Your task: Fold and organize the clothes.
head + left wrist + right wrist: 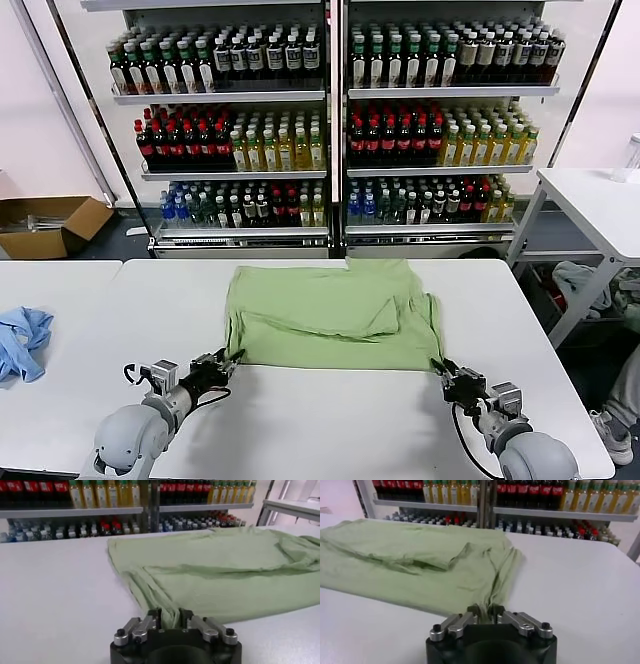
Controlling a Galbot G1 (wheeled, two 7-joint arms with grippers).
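White table point(330, 420) in front of stocked bottle shelves point(330, 120); light green polo shirt point(330, 315) spread flat at the far middle, sleeves already folded inward. Left gripper point(222, 364) at the shirt's near left corner, fingers point(155, 620) pinched on the hem. Right gripper point(447, 374) at the near right corner, fingers point(474, 613) closed tight on the fabric there.

Judged step: pulling the near edge toward the robot, low over the table, to draw the shirt nearer and straighten it. Best done by drawing both corners back together and level, keeping the hem taut between them, bringing it straight back without twisting the shirt, then laying it down square.

Well apart at the left edge: crumpled blue cloth point(22, 340). On the floor beyond: open cardboard box point(50, 225). Nothing lying across the shirt's path.
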